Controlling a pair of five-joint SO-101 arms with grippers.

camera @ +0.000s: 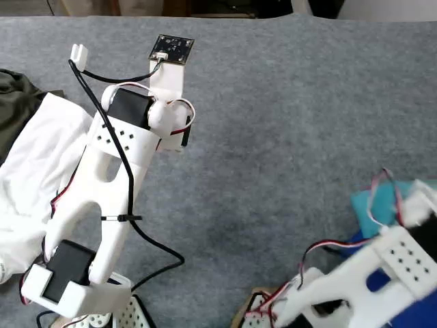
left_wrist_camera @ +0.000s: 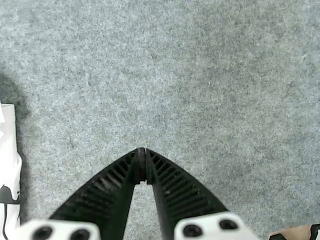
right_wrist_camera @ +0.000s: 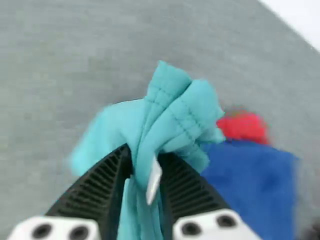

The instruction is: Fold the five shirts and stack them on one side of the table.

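My right gripper is shut on a bunched fold of a teal shirt, held above the grey table. A blue shirt and a bit of a red shirt lie just beyond it. From above, the teal shirt and the blue shirt sit at the table's right edge under the right arm. My left gripper is shut with nothing in it, over bare table. A crumpled white shirt lies at the left edge beside the left arm, with a dark green shirt behind it.
The grey felt table stretches wide between the two arms. A black cable loops from the left arm onto the table near the front. The white shirt's edge lies close beside my left gripper.
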